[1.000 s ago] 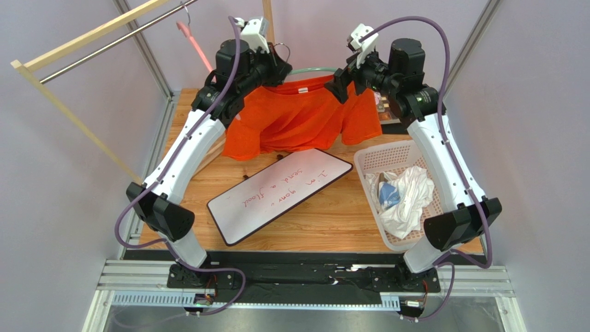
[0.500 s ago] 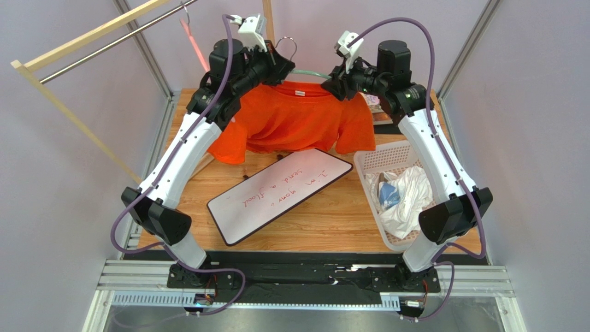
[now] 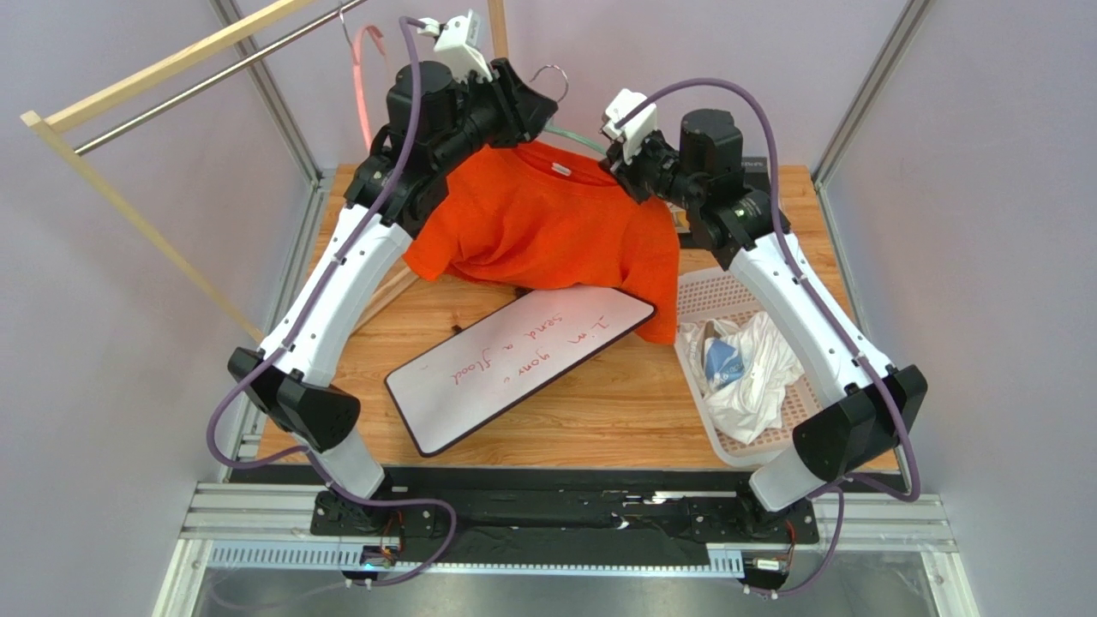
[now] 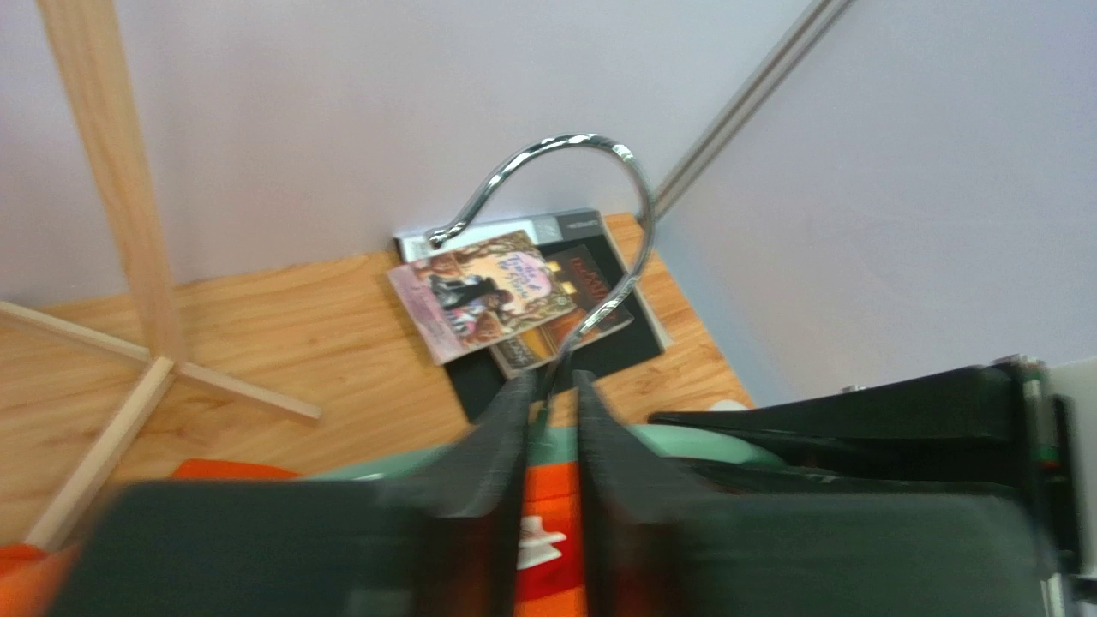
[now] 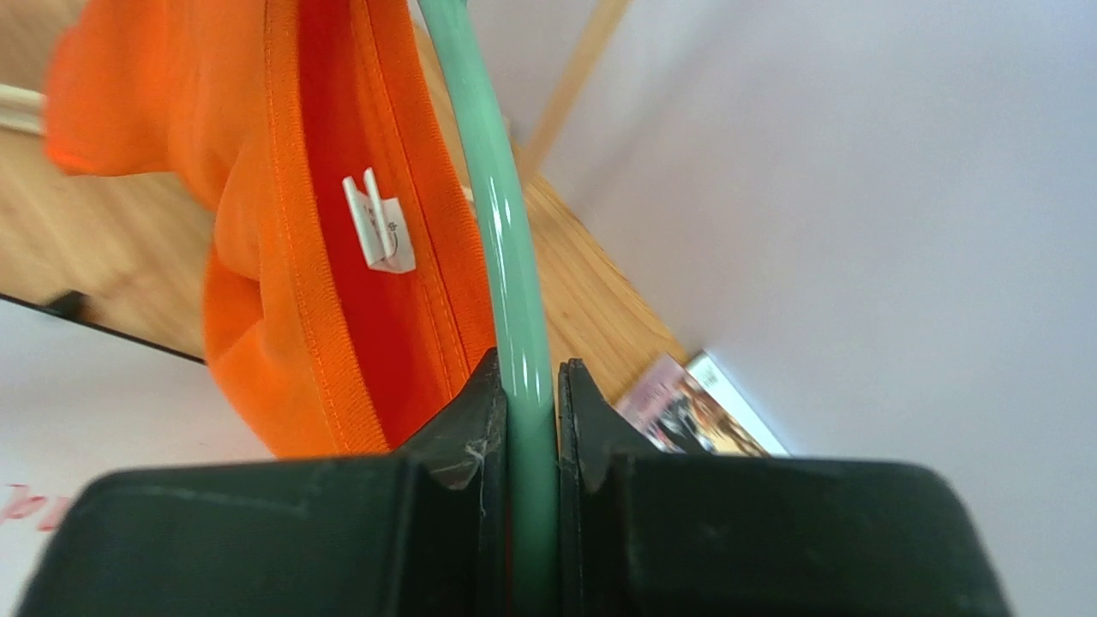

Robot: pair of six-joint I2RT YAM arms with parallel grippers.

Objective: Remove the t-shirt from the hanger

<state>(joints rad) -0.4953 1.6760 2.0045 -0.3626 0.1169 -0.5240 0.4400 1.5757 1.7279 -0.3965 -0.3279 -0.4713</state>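
Note:
An orange t-shirt (image 3: 554,219) hangs on a mint-green hanger (image 3: 576,139) held up above the back of the table. My right gripper (image 3: 634,154) is shut on the hanger's green arm (image 5: 496,219), just beside the shirt's collar (image 5: 322,257). My left gripper (image 3: 525,93) is at the hanger's neck, under the metal hook (image 3: 550,75). In the left wrist view its fingers (image 4: 515,424) stand slightly apart, open, with the hook's thin stem (image 4: 605,167) and a strip of the orange shirt (image 4: 547,585) showing in the gap of the left gripper (image 4: 551,386).
A whiteboard (image 3: 515,360) with red writing lies mid-table under the shirt's hem. A white basket (image 3: 734,453) of clothes stands at the right. A wooden rack with a metal rod (image 3: 168,77) and a pink hanger (image 3: 367,77) is upper left. Books (image 4: 483,289) lie at the back.
The left gripper has risen and the right gripper has sunk, tilting the hanger and shirt. The right gripper has closed on the hanger's green arm. The left gripper's jaws have parted.

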